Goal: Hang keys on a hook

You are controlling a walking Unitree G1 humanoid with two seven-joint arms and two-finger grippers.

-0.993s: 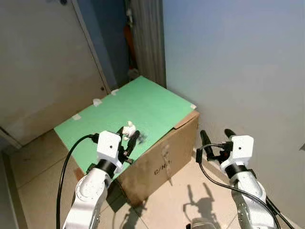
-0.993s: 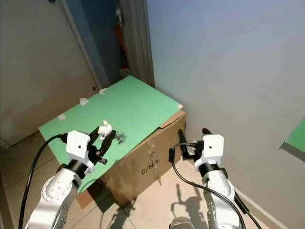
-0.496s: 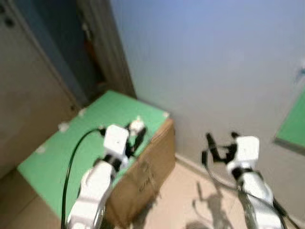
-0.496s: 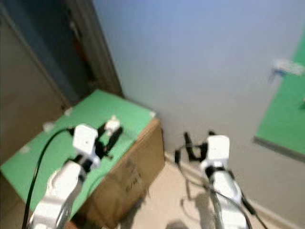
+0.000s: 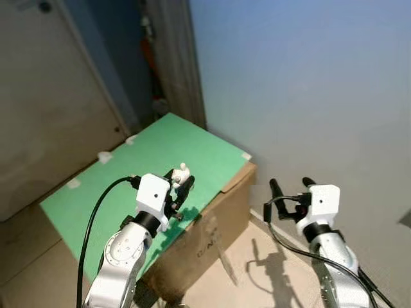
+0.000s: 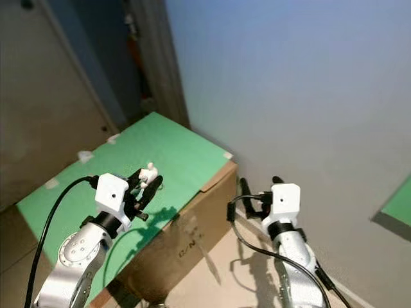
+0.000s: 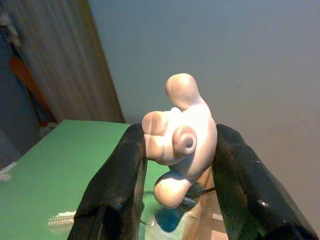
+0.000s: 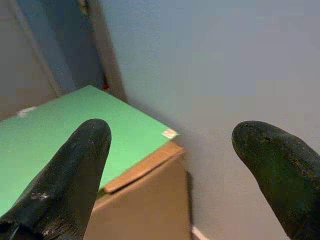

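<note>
My left gripper (image 5: 181, 181) is shut on a small white figurine keychain (image 5: 183, 172), held above the green sheet (image 5: 122, 173) that covers a cardboard box (image 5: 212, 224). In the left wrist view the pale figurine (image 7: 180, 137) sits squeezed between the two black fingers (image 7: 117, 185), with something dark dangling beneath it. My right gripper (image 5: 289, 186) stands open in front of the plain wall, off the box's right corner, with nothing between its fingers (image 8: 75, 170).
A closed door (image 5: 51, 96) and a dark gap with a wooden frame (image 5: 176, 58) lie behind the box. A pale wall (image 5: 308, 83) fills the right side. A green panel's edge (image 6: 398, 205) shows on that wall at the far right. Tiled floor (image 5: 257, 256) lies below.
The camera swung right, then back left, so the whole scene shifted. My left gripper still holds the figurine, now a little higher above the sheet. The right gripper stays open.
</note>
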